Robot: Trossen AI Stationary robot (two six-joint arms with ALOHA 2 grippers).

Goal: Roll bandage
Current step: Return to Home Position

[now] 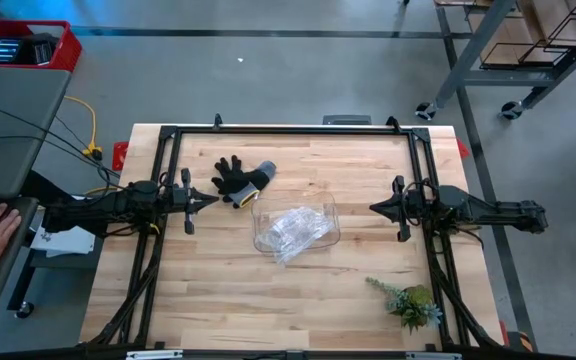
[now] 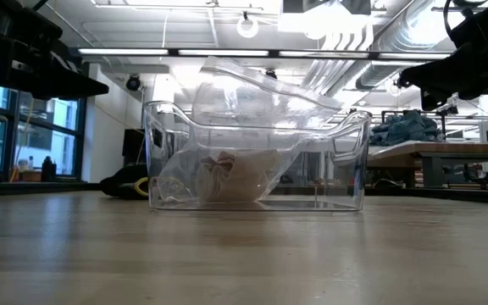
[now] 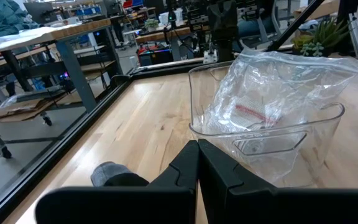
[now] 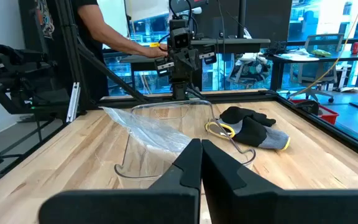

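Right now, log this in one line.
left gripper: shut, left of bin | right gripper: shut, right of bin | bandage: bagged in bin

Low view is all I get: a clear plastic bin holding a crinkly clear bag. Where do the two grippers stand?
Observer: In the high view, the left gripper is left of the clear plastic bin and the right gripper is right of it. Both are apart from it.
Operator: Open or shut?
Observer: Shut. The wrist views show the left fingers and the right fingers pressed together and holding nothing.
Operator: Anything else on the table?
Observer: A black-and-grey work glove lies by the bin on the left arm's side, and a small green plant sprig lies near the right arm.
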